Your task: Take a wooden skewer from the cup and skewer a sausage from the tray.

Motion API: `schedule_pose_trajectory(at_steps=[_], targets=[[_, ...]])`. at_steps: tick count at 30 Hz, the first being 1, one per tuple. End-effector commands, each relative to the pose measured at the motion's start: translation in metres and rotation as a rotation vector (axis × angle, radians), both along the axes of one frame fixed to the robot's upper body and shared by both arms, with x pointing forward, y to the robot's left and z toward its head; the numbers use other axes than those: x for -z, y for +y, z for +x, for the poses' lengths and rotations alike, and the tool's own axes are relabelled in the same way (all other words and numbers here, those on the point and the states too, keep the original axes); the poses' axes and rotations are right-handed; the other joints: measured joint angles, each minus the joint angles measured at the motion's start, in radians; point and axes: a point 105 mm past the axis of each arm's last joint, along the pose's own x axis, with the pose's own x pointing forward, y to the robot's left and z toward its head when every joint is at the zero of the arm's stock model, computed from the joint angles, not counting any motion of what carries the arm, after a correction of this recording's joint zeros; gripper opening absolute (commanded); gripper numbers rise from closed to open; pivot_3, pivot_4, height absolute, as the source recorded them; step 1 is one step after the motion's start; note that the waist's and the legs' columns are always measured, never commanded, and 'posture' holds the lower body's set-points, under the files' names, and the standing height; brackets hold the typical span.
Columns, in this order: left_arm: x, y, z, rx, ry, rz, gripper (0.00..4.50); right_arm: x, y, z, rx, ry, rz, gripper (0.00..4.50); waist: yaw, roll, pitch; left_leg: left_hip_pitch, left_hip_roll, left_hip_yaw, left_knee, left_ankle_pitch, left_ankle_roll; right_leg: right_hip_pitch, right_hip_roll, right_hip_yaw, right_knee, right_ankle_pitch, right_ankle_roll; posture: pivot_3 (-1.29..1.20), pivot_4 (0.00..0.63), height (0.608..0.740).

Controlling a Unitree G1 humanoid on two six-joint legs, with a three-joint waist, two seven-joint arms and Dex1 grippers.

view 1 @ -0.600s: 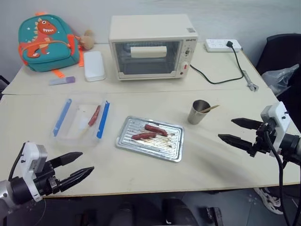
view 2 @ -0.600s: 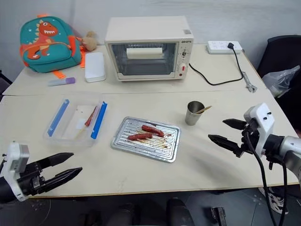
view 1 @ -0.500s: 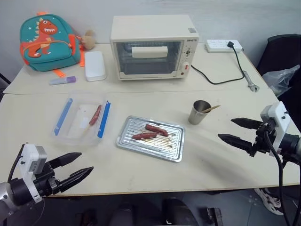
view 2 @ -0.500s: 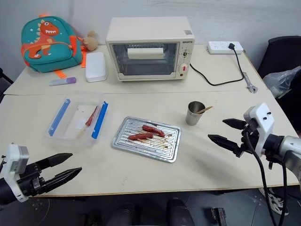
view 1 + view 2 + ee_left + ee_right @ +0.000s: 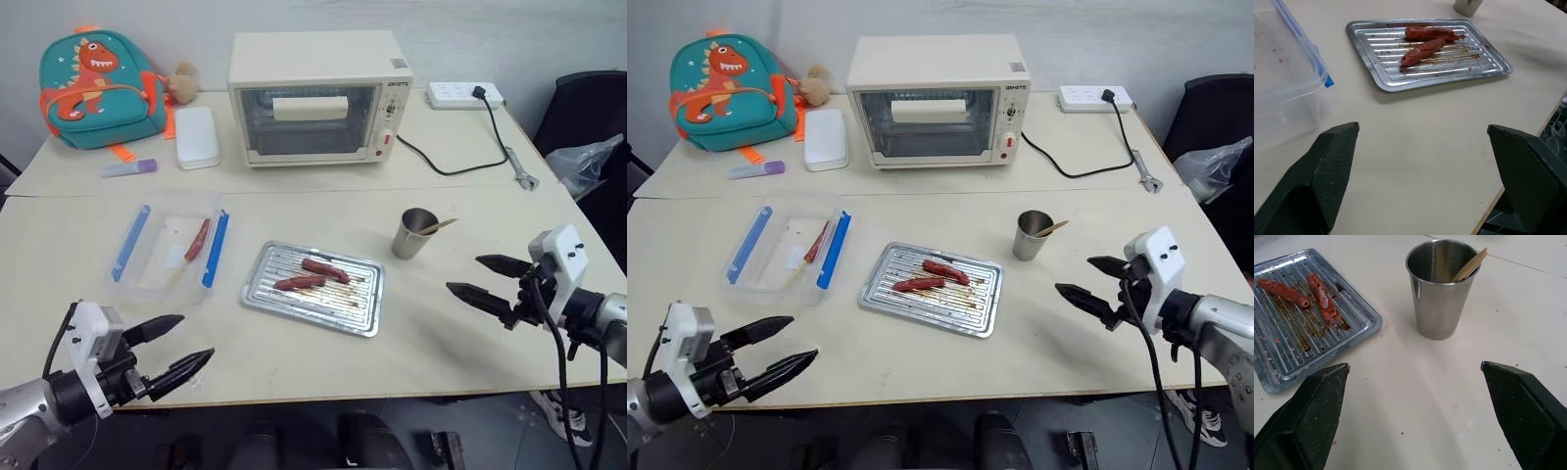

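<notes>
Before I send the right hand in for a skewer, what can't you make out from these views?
- Wooden skewer: only its tip clears the cup rim; the cup wall hides the rest in both the head and right wrist views, so its length and any others inside are unknown.
- Cup: cut off by the top edge in the left wrist view.
- Clear plastic box: contents too small to identify from the head view.

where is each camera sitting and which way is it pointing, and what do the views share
Left and right eye views: on the head, looking forward and down over the table; the left gripper and right gripper both show, open.
Left wrist view: on the left wrist, looking along its fingers at the tray and two sausages.
Right wrist view: on the right wrist, facing the cup with a wooden skewer.
Shared: both wrist views catch the tray and sausages.
</notes>
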Motion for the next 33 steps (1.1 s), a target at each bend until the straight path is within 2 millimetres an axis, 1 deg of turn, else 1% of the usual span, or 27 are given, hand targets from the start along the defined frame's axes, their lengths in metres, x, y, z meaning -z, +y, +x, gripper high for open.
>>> schedule_pose_trajectory(at_steps=[1,4,6,8,11,14,18,21,25,28,33], targets=[[-0.007,-0.022,0.001,0.091,-0.046,-0.029,4.47,-0.011,0.007,0.005,0.055,-0.079,0.054,4.5,0.0,0.0,0.0,0.0,0.0,0.0,0.0,0.0,0.0,0.0,0.0,0.0,0.0,0.0,0.0,0.0,0.15,0.74],[-0.017,-0.042,0.015,0.167,-0.074,-0.128,4.47,-0.022,0.014,0.015,0.1,-0.125,0.202,4.5,0.001,0.0,0.0,0.0,0.0,0.0,0.001,0.0,-0.001,0.0,0.0,0.0,0.001,0.0,0.0,0.0,0.15,0.74],[-0.022,-0.053,0.023,0.218,-0.093,-0.159,4.47,-0.025,0.02,0.018,0.102,-0.137,0.225,4.5,0.001,0.0,0.0,0.0,0.0,0.0,0.002,0.0,-0.001,0.0,0.0,0.0,0.002,0.0,0.001,0.0,0.15,0.74],[-0.026,-0.058,0.028,0.242,-0.098,-0.175,4.47,-0.025,0.023,0.021,0.109,-0.136,0.233,4.5,0.0,0.0,-0.001,0.0,0.0,0.0,0.002,0.001,-0.002,0.0,0.0,0.0,0.002,0.0,0.001,0.0,0.15,0.74],[-0.04,-0.061,0.039,0.274,-0.116,-0.222,4.47,-0.025,0.026,0.026,0.118,-0.138,0.236,4.5,-0.001,0.0,-0.001,-0.001,0.0,0.0,0.001,0.002,-0.004,0.0,0.001,0.0,0.004,0.0,0.001,0.0,0.15,0.74],[-0.044,-0.068,0.046,0.344,-0.135,-0.186,4.47,-0.024,0.027,0.03,0.122,-0.137,0.248,4.5,-0.002,0.001,-0.001,0.0,0.0,0.0,0.002,0.002,-0.004,0.0,0.001,0.0,0.005,0.0,0.001,0.0,0.15,0.74],[-0.052,-0.084,0.06,0.449,-0.168,-0.153,4.47,-0.022,0.043,0.033,0.071,-0.126,0.266,4.5,-0.001,0.0,-0.001,0.0,0.0,0.0,0.002,0.002,-0.004,0.0,0.001,0.0,0.005,0.0,0.001,0.0,0.15,0.74],[-0.055,-0.094,0.063,0.498,-0.179,-0.144,4.47,-0.024,0.049,0.036,0.056,-0.134,0.276,4.5,-0.001,0.001,-0.001,-0.001,0.0,0.0,0.002,0.002,-0.004,0.0,0.001,0.0,0.005,0.0,0.001,0.0,0.15,0.74],[-0.053,-0.102,0.065,0.547,-0.18,-0.121,4.47,-0.023,0.053,0.041,0.046,-0.136,0.274,4.5,-0.002,0.001,-0.001,-0.001,0.0,0.0,0.002,0.002,-0.004,-0.001,0.001,0.0,0.005,0.001,0.001,0.0,0.15,0.74],[-0.053,-0.105,0.064,0.57,-0.184,-0.107,4.47,-0.023,0.052,0.043,0.055,-0.14,0.256,4.5,-0.002,0.001,-0.001,-0.001,0.0,0.0,0.002,0.002,-0.004,-0.001,0.001,0.0,0.005,0.001,0.001,0.0,0.15,0.74],[-0.058,-0.105,0.066,0.578,-0.197,-0.094,4.47,-0.028,0.047,0.041,0.061,-0.15,0.256,4.5,-0.001,0.001,-0.001,-0.002,0.0,0.0,0.002,0.002,-0.004,-0.001,0.001,0.0,0.005,0.001,0.001,0.0,0.15,0.74]])
